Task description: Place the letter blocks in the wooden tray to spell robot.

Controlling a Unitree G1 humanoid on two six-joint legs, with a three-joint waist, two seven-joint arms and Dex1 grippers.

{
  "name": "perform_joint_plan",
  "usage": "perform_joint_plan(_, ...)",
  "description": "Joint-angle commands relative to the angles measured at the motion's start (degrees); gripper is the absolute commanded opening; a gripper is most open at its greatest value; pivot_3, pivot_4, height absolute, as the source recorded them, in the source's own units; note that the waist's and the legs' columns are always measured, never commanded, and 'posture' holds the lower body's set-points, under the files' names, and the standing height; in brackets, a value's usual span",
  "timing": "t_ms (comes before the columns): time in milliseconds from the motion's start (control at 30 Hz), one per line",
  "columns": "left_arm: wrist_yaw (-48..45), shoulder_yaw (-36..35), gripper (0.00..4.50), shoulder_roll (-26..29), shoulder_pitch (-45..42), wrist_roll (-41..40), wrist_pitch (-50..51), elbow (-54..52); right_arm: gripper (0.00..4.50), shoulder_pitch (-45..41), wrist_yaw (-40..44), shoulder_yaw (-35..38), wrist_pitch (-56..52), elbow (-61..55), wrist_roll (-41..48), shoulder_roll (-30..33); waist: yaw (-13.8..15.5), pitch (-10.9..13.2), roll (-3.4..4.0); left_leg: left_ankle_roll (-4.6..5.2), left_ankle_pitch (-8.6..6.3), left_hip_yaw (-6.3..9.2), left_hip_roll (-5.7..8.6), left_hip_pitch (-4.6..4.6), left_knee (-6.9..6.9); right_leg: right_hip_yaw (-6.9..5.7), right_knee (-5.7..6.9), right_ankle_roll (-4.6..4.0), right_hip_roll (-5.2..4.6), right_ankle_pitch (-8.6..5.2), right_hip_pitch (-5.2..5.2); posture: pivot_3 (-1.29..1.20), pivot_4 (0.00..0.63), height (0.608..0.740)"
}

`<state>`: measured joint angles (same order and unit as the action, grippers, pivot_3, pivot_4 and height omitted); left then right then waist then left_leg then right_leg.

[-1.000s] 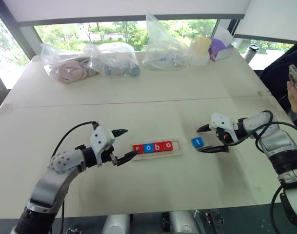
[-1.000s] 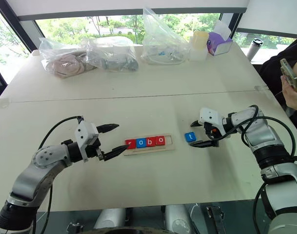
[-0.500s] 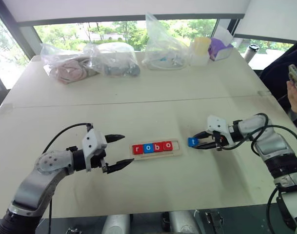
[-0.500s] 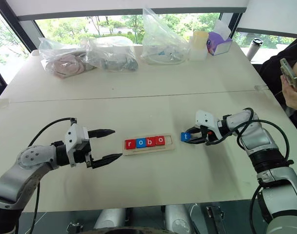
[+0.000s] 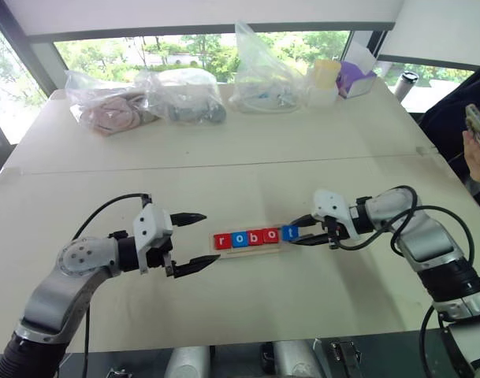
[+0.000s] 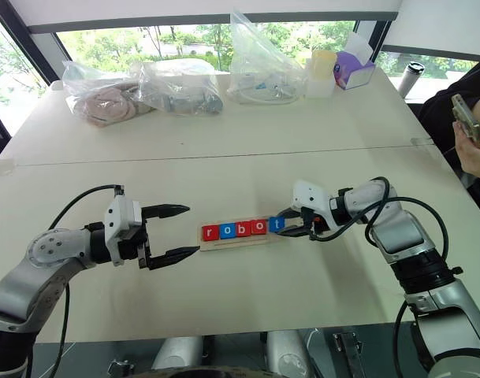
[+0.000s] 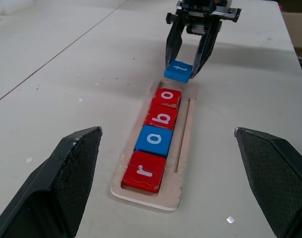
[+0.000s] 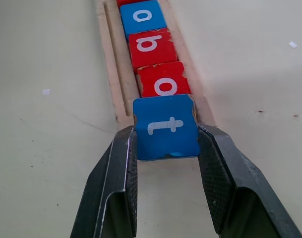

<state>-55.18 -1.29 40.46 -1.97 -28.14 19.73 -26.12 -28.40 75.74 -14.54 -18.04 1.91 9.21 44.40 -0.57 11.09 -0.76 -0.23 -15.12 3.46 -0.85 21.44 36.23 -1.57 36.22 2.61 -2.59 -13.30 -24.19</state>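
I see the pale wood tray (image 7: 183,148) holding a red r block (image 7: 144,171), a blue o block (image 7: 155,139), a red b block (image 7: 164,116) and a red o block (image 7: 168,97), all lettered in white. My right end effector (image 8: 165,171), black-fingered, pinches the blue t block (image 8: 166,127) over the off-white desk (image 5: 247,181).

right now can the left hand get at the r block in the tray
Probably yes. The left hand hangs open just off the near end of the wooden tray, facing the red r block, with bare table between. The right hand works the far end.
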Motion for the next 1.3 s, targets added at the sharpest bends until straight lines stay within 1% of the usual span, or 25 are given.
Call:
perform_joint_plan(33, -0.01, -0.47, 4.5, 0.01, 0.16, -1.26, 0.05, -2.7, 1.14, -2.55, 0.62, -0.91, 1.8, 1.45, -1.36, -0.36, -0.01, 0.0, 0.0, 0.0, 0.0, 0.0, 0.0, 0.0, 0.0, 0.0, 0.0, 0.0, 0.0, 0.0, 0.0, 0.0, 0.15, 0.74)
perform_joint_plan(333, 2.1, -0.44, 4.5, -0.64, 1.75, -1.4, 0.98, -5.2, 1.14, -5.6, 2.5, -3.05, 5.23, 6.03, -3.66, -0.89, -0.01, 0.0, 0.0, 0.0, 0.0, 0.0, 0.0, 0.0, 0.0, 0.0, 0.0, 0.01, 0.0, 0.0, -0.01, 0.0, 0.15, 0.74)
perform_joint_plan(733, 4.15, 0.04, 4.5, -1.36, 2.47, -0.97, 1.07, -6.05, 1.14, -7.02, 3.85, -3.84, 5.85, 7.17, -4.8, -2.38, -0.02, 0.0, 0.0, 0.0, 0.0, 0.0, 0.0, 0.0, 0.0, 0.0, 0.0, 0.01, 0.01, 0.01, 0.0, 0.0, 0.15, 0.74)
perform_joint_plan(1300, 6.01, 0.36, 4.5, -1.84, 2.65, -0.63, 1.01, -6.18, 1.14, -7.9, 3.32, -4.6, 6.25, 8.67, -6.23, -4.34, -0.02, 0.0, 0.0, 0.0, 0.0, 0.0, 0.0, -0.01, 0.01, 0.0, 0.01, 0.01, 0.0, 0.01, 0.0, 0.0, 0.15, 0.74)
